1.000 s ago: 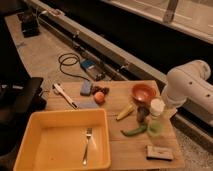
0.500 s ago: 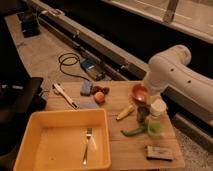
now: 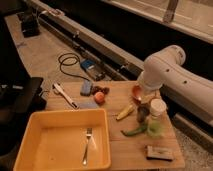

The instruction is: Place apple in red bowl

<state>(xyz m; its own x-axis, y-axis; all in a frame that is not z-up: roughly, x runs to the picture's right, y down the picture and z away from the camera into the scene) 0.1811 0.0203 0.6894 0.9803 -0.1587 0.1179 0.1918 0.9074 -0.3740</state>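
Observation:
The apple (image 3: 99, 97) is a small orange-red fruit on the wooden table (image 3: 115, 150), near the centre of its far edge and just in front of a dark red grape cluster (image 3: 103, 90). The red bowl (image 3: 136, 92) stands at the table's far right, and only its left rim shows from behind the white arm (image 3: 162, 70). The gripper (image 3: 144, 98) hangs below the arm's wrist, high above the table and about two to three hand's widths right of the apple. Nothing shows in it.
A big yellow tub (image 3: 35, 150) with a fork (image 3: 87, 145) fills the front left. A banana (image 3: 125, 112), a green pepper (image 3: 134, 131), a dark can (image 3: 142, 114) and a white-lidded bottle (image 3: 157, 117) crowd the right. A blue sponge (image 3: 86, 88) and a white tool (image 3: 65, 95) lie far left.
The white arm has swung left from the table's right side, and now covers most of the red bowl. The apple and the other things have not moved.

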